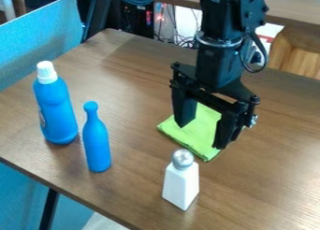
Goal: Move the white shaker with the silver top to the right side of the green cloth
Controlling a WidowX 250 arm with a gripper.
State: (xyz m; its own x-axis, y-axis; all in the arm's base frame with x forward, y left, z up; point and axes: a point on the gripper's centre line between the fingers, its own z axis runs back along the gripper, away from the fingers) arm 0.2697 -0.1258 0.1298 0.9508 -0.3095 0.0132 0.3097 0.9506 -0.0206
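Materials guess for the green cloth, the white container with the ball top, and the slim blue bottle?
Green cloth: likely woven fabric, matte, lying folded with soft edges.
White container: smooth, flat-sided, opaque; plastic, painted wood or ceramic all possible. Its ball top is silvery with a bright highlight: metal or metallic-coated plastic.
Slim blue bottle: opaque, evenly coloured, faint sheen; probably plastic.

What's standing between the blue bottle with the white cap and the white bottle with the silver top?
In the camera view, a slim all-blue bottle stands between the white-capped bottle and silver-topped bottle.
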